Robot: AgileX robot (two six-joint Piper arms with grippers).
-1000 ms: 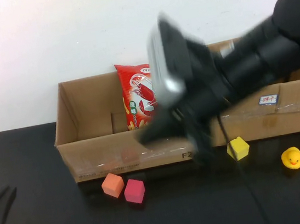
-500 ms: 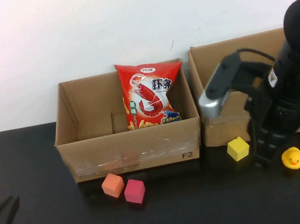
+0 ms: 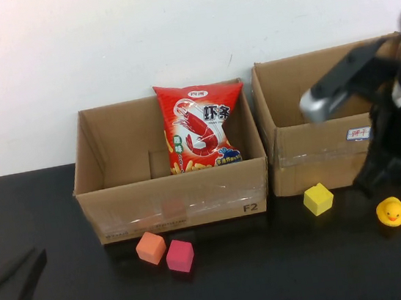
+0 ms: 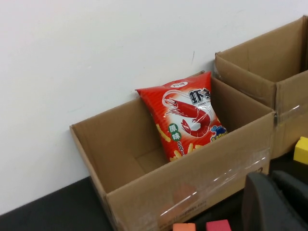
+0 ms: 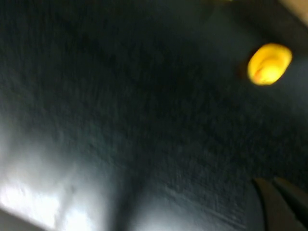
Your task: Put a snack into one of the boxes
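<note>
**Snack bag sitting in the left box**

Left gripper (image 3: 11, 282) is pinched closed, empty, high at the near-left corner. Up and right of it, the shrimp snack bag (image 3: 201, 128) stands inside the left box (image 3: 173, 198). Right box (image 3: 312, 157) is beside that. Right gripper (image 3: 373, 180), closed and empty, hangs in front of it, well above the yellow duck (image 3: 391, 211).
</note>
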